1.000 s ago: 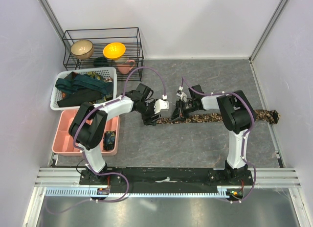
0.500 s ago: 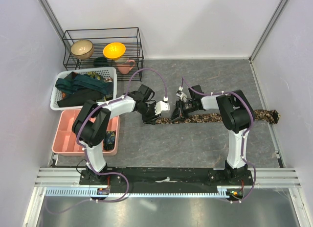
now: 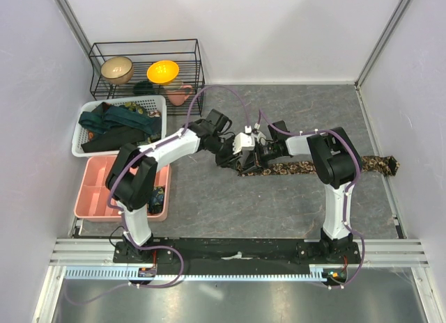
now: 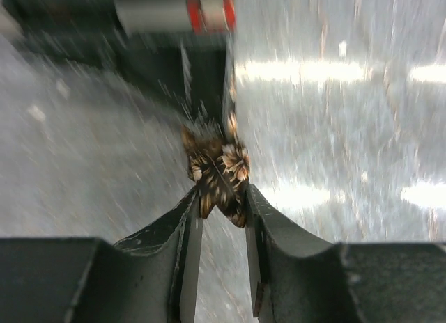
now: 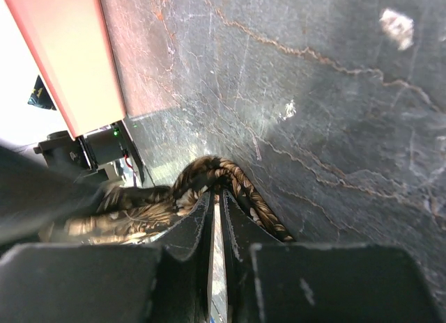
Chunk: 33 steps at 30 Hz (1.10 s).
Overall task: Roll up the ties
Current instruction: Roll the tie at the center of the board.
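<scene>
A brown-and-tan speckled tie (image 3: 306, 168) lies as a long strip across the grey table, running out to the right edge. Its left end is bunched between the two grippers. My left gripper (image 3: 240, 147) (image 4: 221, 194) is closing on a fold of the tie (image 4: 219, 166), which touches both fingertips. My right gripper (image 3: 259, 156) (image 5: 217, 194) is nearly shut, with the tie (image 5: 230, 177) pinched at its tips and arching in a loop over its fingers. Dark teal and black ties (image 3: 115, 124) lie in the white basket. A small dark coil (image 3: 156, 198) sits in the pink tray.
The white mesh basket (image 3: 80, 150) and the pink compartment tray (image 3: 97, 191) (image 5: 63, 51) stand at the left. A black wire rack (image 3: 146, 48) with bowls and a pink cup stands behind them. Walls close in the table on both sides and at the back.
My left gripper has swung right, up to the right gripper, and is closing on the tie's bunched left end. That end has been drawn in to the right. The right arm has hardly moved.
</scene>
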Motion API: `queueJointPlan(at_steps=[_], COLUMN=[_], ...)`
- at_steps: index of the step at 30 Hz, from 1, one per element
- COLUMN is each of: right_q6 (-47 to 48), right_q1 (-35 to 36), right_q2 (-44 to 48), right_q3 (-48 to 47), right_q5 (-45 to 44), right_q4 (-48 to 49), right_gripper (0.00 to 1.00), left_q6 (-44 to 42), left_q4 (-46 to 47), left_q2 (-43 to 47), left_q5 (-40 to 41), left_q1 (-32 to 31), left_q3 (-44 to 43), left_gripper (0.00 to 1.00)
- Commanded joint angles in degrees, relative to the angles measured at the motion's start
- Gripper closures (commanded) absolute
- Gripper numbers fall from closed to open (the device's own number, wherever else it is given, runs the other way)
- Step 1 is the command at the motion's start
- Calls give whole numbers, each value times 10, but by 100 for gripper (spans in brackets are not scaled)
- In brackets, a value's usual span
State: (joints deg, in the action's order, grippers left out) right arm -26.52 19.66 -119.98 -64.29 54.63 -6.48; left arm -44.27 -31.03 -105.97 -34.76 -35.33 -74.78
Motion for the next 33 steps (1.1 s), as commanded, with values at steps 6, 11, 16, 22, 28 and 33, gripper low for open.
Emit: queueJointPlan(at_steps=[6,11,16,22,28,33], right_q6=[8,4,17,64,104,118], right_q1=[6,4,-1,-26,-64,-82], right_q2=[-9,9,36,63,70,66], right_q3=[-3,-3,-10,-16,-19,-24], right_q5=[-49,-45,-40,-22,-5,-22], right_q4=[4,0,-33,-101,-150,-151], right_gripper=[86,85,81,61,59,64], left_q6=[69,55,45,35,44,45], left_q4=[4,-8,-11,-11,-12,-18], left_q2=[-89,-91,-69,-63,-71,-73], left_q5=[-14,2,9,12,7,14], left_q1=[-27,-26,-21,-21,-23,-23], left_q3=[-105,-92,-70,-65,-79,-86], left_gripper=[63,68,69,69,69,69])
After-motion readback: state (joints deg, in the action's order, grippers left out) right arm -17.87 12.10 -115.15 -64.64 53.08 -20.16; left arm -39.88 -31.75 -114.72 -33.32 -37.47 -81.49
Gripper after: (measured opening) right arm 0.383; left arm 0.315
